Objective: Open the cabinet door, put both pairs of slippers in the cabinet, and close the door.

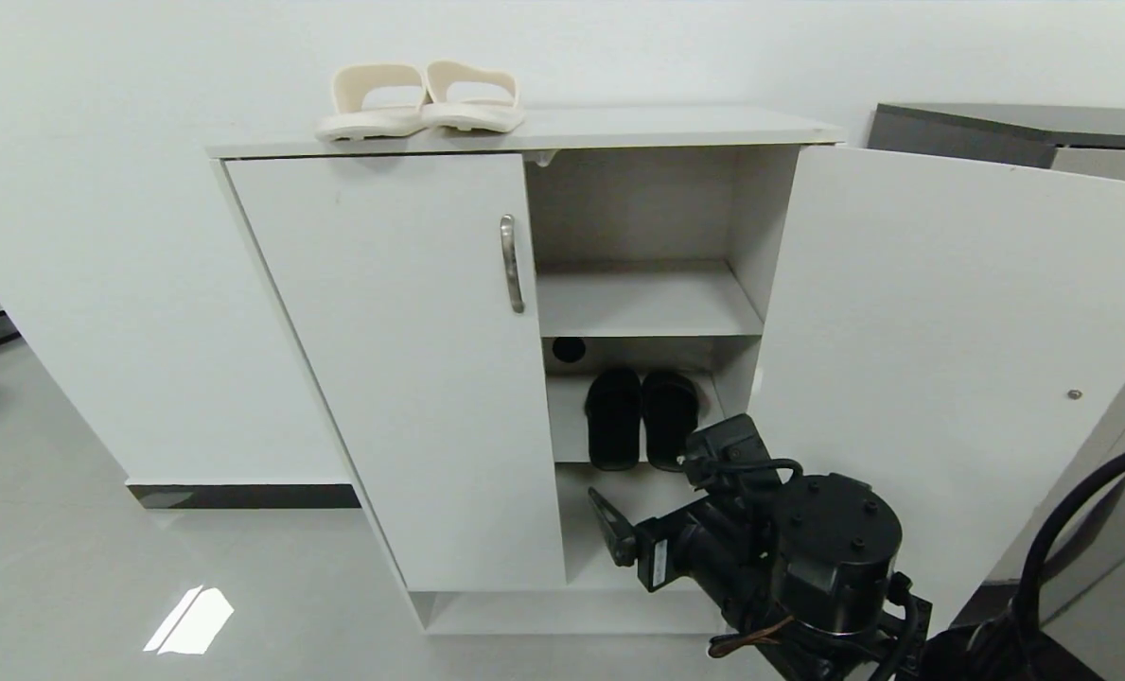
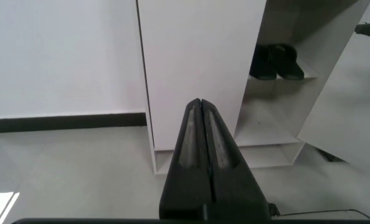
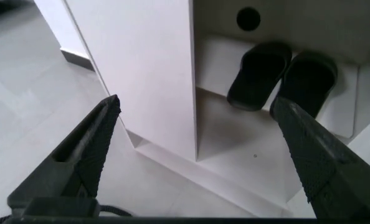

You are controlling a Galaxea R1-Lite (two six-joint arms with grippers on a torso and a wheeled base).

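Note:
A white cabinet (image 1: 562,128) stands against the wall. Its left door (image 1: 401,369) is closed, with a metal handle (image 1: 512,263). Its right door (image 1: 950,359) is swung wide open. A beige pair of slippers (image 1: 420,99) lies on the cabinet top. A black pair of slippers (image 1: 630,416) (image 3: 281,74) (image 2: 275,61) rests on the middle shelf inside. My right gripper (image 3: 196,102) (image 1: 642,501) is open and holds nothing, low in front of the opening, just below the black pair. My left gripper (image 2: 200,106) is shut and holds nothing, low and back from the closed door.
The upper shelf (image 1: 647,303) and bottom shelf (image 3: 247,155) hold nothing. A grey-topped unit (image 1: 1026,128) stands behind the open door. A dark baseboard (image 1: 240,495) runs along the wall. Bare grey floor (image 1: 146,567) spreads to the left.

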